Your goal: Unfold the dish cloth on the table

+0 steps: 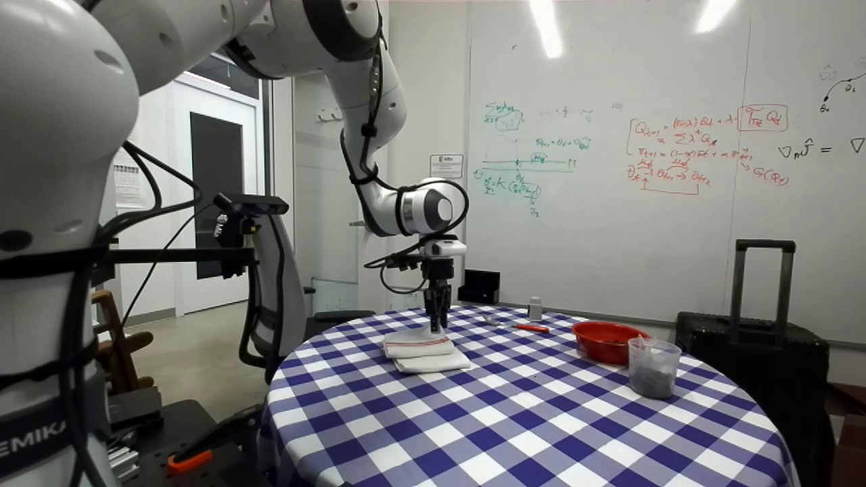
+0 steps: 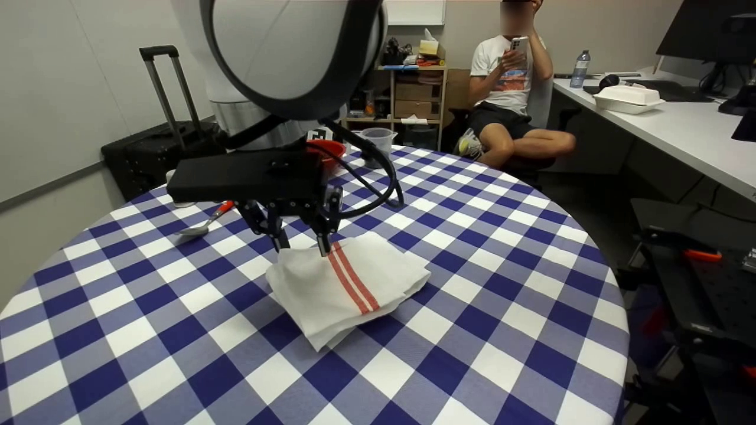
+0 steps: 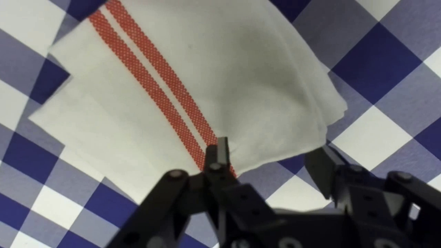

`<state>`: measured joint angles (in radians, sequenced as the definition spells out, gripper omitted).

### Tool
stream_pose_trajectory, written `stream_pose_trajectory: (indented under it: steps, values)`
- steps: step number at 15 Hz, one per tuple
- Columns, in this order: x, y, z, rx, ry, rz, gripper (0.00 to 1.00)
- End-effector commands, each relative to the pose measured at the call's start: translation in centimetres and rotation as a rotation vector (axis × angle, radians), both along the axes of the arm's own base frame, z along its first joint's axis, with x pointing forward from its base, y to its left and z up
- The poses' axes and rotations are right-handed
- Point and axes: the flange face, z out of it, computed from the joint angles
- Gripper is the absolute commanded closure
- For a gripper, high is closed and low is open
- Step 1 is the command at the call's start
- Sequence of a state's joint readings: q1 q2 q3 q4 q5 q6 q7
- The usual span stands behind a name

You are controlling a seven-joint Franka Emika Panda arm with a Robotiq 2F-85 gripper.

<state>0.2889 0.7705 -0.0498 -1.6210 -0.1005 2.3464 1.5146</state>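
The white dish cloth with two red stripes [image 2: 387, 271] lies folded in uneven layers on the table. It also shows in an exterior view [image 1: 421, 349] and in the wrist view [image 3: 103, 117]. My gripper [image 3: 272, 146] points down at one edge of the cloth, with its fingers spread apart. In the wrist view, one finger lies over the red stripes at the cloth's edge and the other is beside a cloth corner. In an exterior view the gripper [image 2: 303, 248] is at the cloth's raised edge. Whether the fingertips touch the cloth is unclear.
The round table has a blue and white checked tablecloth [image 1: 534, 433]. A red bowl [image 1: 605, 341], a clear cup with dark contents [image 1: 653, 368], a spoon with a red handle [image 2: 207, 221] and a small shaker [image 1: 535, 309] stand or lie on it. A black suitcase [image 1: 751, 365] stands beyond the table.
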Motion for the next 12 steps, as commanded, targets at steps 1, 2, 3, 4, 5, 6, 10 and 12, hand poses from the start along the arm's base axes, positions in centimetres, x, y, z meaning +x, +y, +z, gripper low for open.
stream_pose_trajectory:
  steps: [1,2,3,4,5,6,10,12]
  values:
    - [1.2,0.9,-0.7,0.011,0.020,0.004,0.72]
    - [1.2,1.1,-0.6,0.015,0.017,0.007,0.79]
    - [1.3,1.3,-0.5,0.025,0.014,0.012,0.88]
    - [1.2,1.9,0.3,0.045,0.001,0.027,0.94]
    - [1.2,2.3,0.9,0.059,-0.007,0.038,1.00]
    - [0.9,3.1,2.1,0.089,-0.020,0.060,1.00]
    - [-0.8,6.0,7.3,0.164,-0.057,0.226,0.99]
    - [-1.7,7.3,10.1,0.183,-0.074,0.332,0.99]
